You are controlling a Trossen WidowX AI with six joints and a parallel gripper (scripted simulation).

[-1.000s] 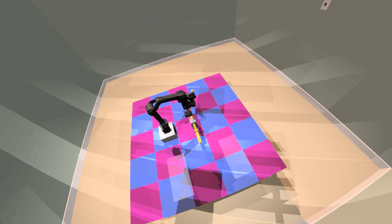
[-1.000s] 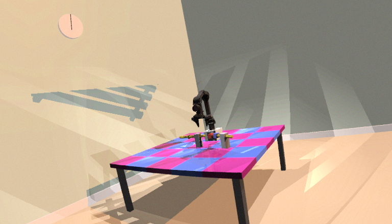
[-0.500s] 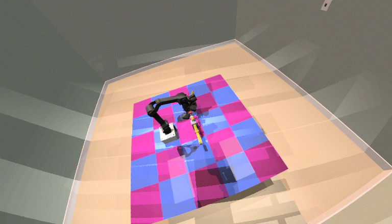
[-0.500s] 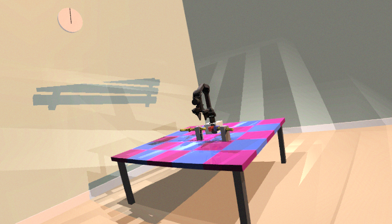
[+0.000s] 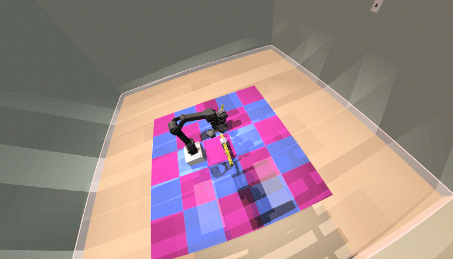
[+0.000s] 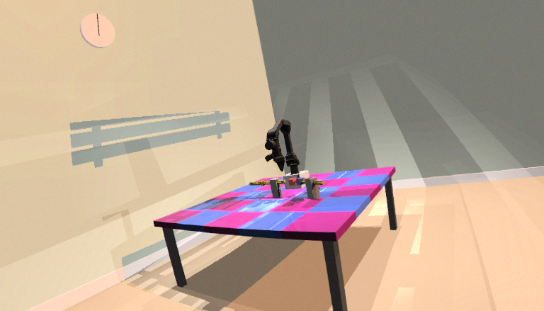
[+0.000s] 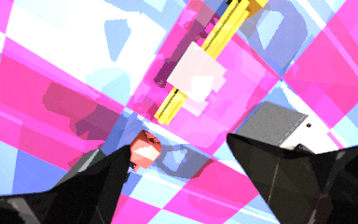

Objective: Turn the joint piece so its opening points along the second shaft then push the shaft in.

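My gripper (image 5: pixel 217 131) (image 6: pixel 274 164) (image 7: pixel 180 143) is open and empty above the joint. The red square joint piece (image 6: pixel 294 181) (image 7: pixel 145 150) is beside the left fingertip in the wrist view, which partly hides it. Its dark opening faces roughly toward the second shaft's end; exact alignment is unclear. The yellow second shaft (image 5: pixel 227 153) (image 6: pixel 262 182) (image 7: pixel 171 110) runs through its pale block (image 5: pixel 223 140) (image 6: pixel 275 188) (image 7: pixel 193 70), with a gap between its end and the joint piece. The fixed shaft (image 5: pixel 222 107) (image 6: pixel 319 182) sits in the other block (image 6: pixel 312 188), with a blue hinge part (image 6: pixel 300 181).
The arm's white base (image 5: pixel 194 156) (image 7: pixel 303 140) stands beside the shafts. A thicker yellow part (image 7: pixel 256 7) is on the second shaft's far portion. The table top (image 5: pixel 240 206) (image 6: pixel 312 221) has a pink and blue checked pattern crossed by strong shadows.
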